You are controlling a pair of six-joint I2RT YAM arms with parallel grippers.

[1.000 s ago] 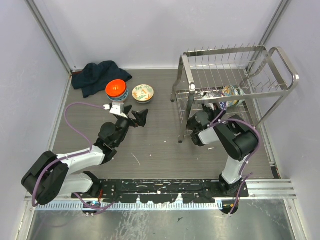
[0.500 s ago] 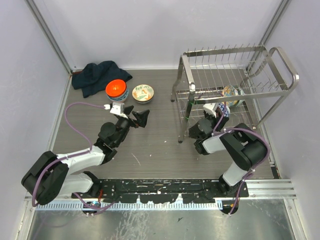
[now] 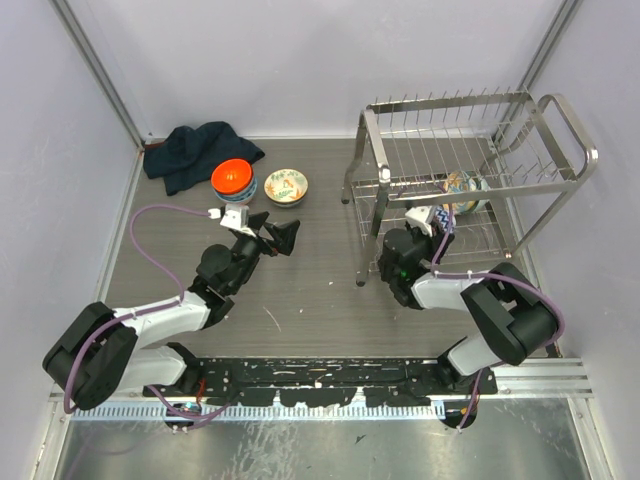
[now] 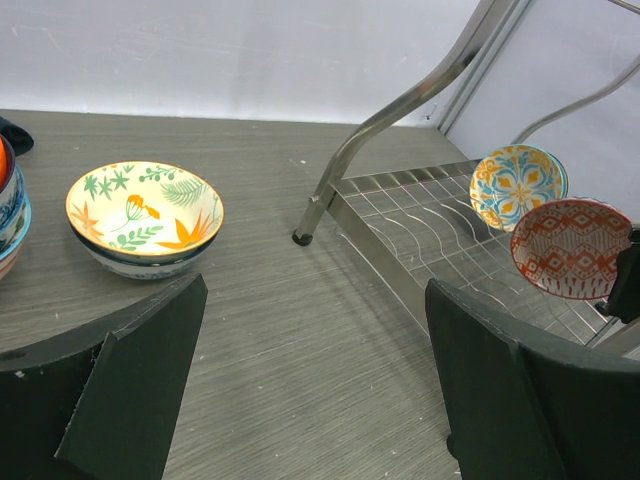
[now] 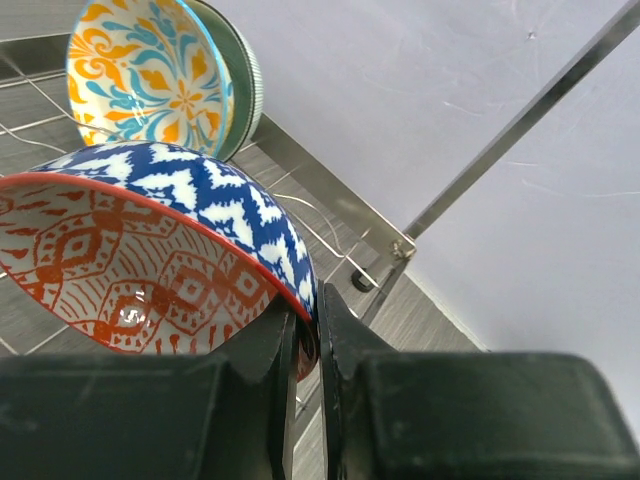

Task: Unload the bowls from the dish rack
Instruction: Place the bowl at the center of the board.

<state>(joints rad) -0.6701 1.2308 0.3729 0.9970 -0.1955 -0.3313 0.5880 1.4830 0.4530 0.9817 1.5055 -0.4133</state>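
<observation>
The silver wire dish rack (image 3: 520,160) stands at the back right. My right gripper (image 5: 318,330) is shut on the rim of a bowl (image 5: 150,250) that is blue-and-white outside and red-patterned inside. It holds the bowl tilted at the near edge of the lower tier (image 3: 441,217). A yellow-and-blue patterned bowl (image 5: 145,75) leans upright behind it, in front of a pale green bowl (image 5: 240,85). An orange bowl (image 3: 232,178), stacked on another, and a leaf-patterned bowl (image 3: 286,185) sit on the table at the back left. My left gripper (image 3: 272,232) hovers open and empty, near the leaf-patterned bowl (image 4: 145,215).
A dark blue cloth (image 3: 195,152) lies bunched in the back left corner. The rack's near-left leg (image 3: 362,280) stands just left of my right wrist. Pale walls close in the table on the left, back and right.
My right gripper has drawn the red-and-blue bowl back from inside the lower tier toward the rack's near edge. The left arm has stayed still and open.
</observation>
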